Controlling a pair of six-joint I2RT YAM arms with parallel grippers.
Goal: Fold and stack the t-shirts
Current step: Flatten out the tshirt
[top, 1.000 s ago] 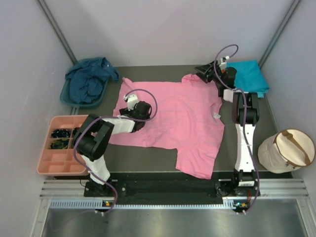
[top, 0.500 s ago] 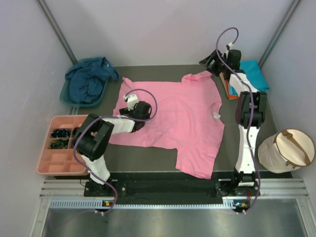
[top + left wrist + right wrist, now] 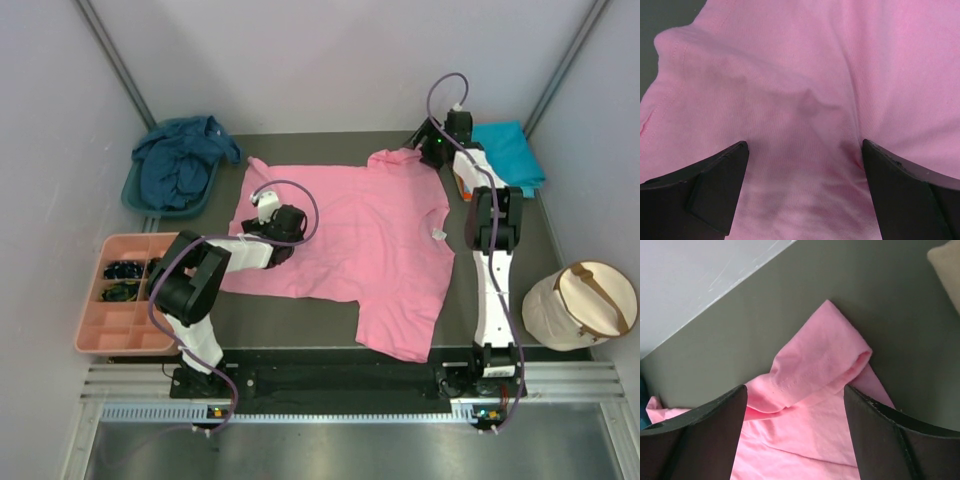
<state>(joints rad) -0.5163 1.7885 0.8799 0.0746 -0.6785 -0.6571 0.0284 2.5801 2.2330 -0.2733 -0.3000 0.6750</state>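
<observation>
Right gripper [image 3: 430, 150] has dropped back onto the far right sleeve of the pink t-shirt [image 3: 350, 230], jaws spread, pinching nothing. Left gripper [image 3: 805, 150] is low over its left side, jaws wide apart.

Four shirts:
- One pink, spread flat.
- One navy t-shirt [image 3: 178, 160], bunched in the teal basin [image 3: 133, 192], rear-left of the pink.
- One turquoise t-shirt [image 3: 505, 150], folded over one orange t-shirt [image 3: 461, 186], rear-right.

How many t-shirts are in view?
3: pink shirt spread across the table centre, navy shirt bunched in the basin far left, turquoise shirt folded far right. An orange edge beside the turquoise one may be a fourth, mostly hidden.
</observation>
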